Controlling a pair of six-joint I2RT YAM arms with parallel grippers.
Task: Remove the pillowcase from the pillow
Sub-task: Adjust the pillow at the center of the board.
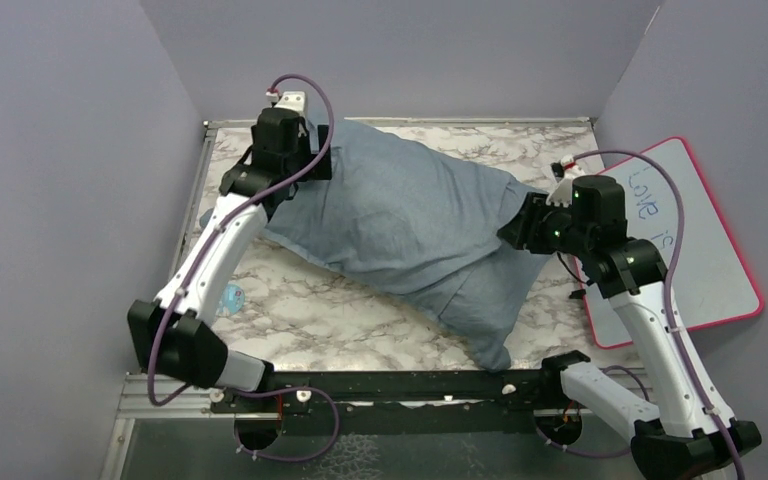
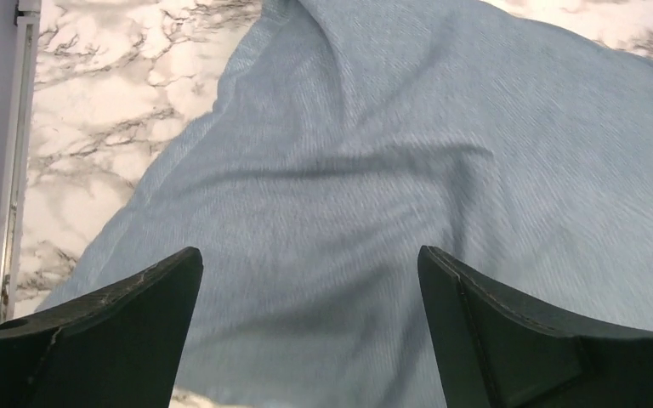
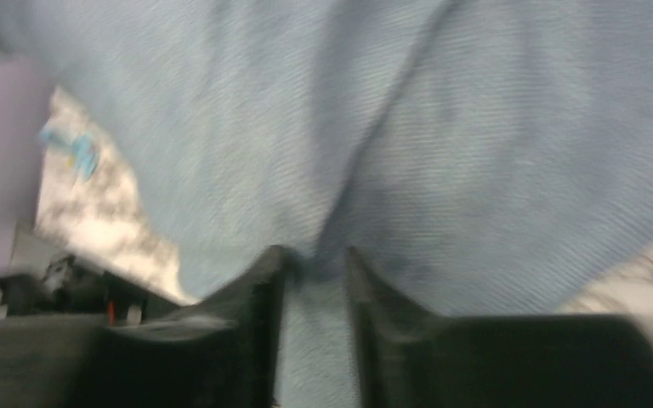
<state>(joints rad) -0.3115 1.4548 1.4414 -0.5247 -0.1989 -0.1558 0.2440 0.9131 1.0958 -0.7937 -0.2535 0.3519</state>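
Left tool: fingers spread wide, nothing between them. It hovers over the grey-blue pillowcase at its far-left end, and contact with the cloth can't be made out. From above, the left tool's body covers that corner of the cloth.

Right tool: fingers a narrow gap apart, with a ridge of pillowcase cloth running into the gap. The wrist view is blurred, so I can't tell whether it is pinching the fold or the fold lies loose. From above, this tool sits at the right edge of the pillowcase, about midway along it.

The pillowcase lies diagonally across the marble bench, from far left to near right, plump and filled. One corner points toward the black rail at the near edge. Only the blue-grey face shows. The pillow is fully covered by cloth, none of it visible.

A small blue item lies on the bench near the left arm, clear of the cloth and too small to identify. A pink-rimmed whiteboard with blue handwriting sits to the right, its near-left part hidden behind the right arm. Purple walls close in on three sides.
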